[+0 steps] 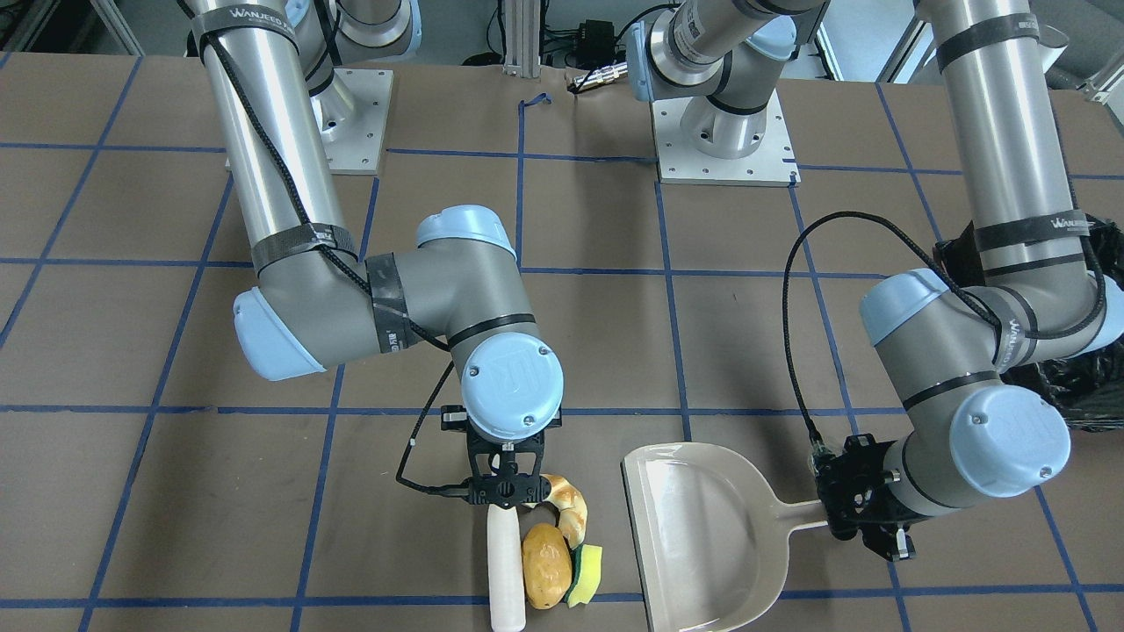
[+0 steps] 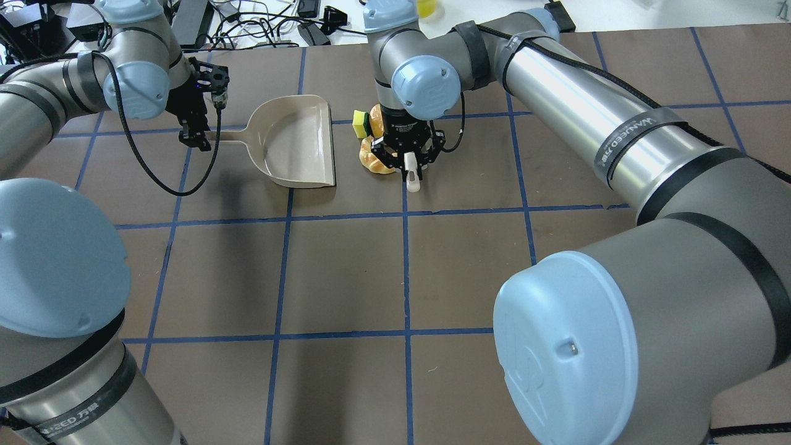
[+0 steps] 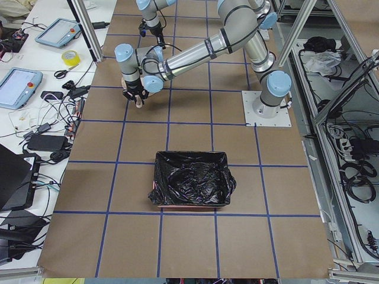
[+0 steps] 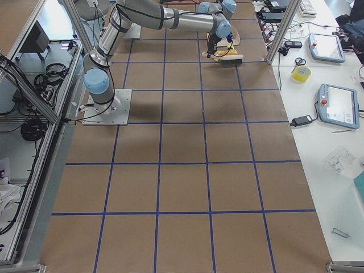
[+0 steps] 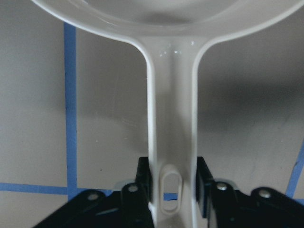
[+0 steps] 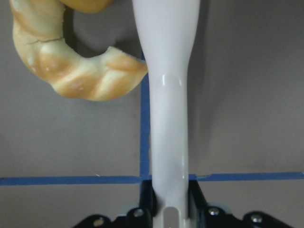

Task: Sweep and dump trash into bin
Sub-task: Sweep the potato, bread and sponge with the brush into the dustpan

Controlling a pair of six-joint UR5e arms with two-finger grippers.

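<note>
My right gripper (image 1: 503, 491) is shut on the handle of the beige brush (image 1: 507, 570), which lies low along the table. The trash sits against the brush's side: a tan potato (image 1: 546, 566), a striped croissant (image 1: 566, 507) and a yellow-and-green sponge (image 1: 587, 575). The croissant (image 6: 71, 71) touches the brush handle (image 6: 168, 118) in the right wrist view. My left gripper (image 1: 845, 527) is shut on the handle of the beige dustpan (image 1: 702, 535), whose open mouth faces the trash, a short gap away. The handle (image 5: 171, 142) sits between the jaws. The black-lined bin (image 3: 192, 186) stands apart.
The bin's black bag (image 1: 1076, 386) shows behind my left arm's elbow. Both arm bases (image 1: 724, 140) are bolted at the robot's side of the table. Cables and devices (image 2: 259, 25) lie beyond the far table edge.
</note>
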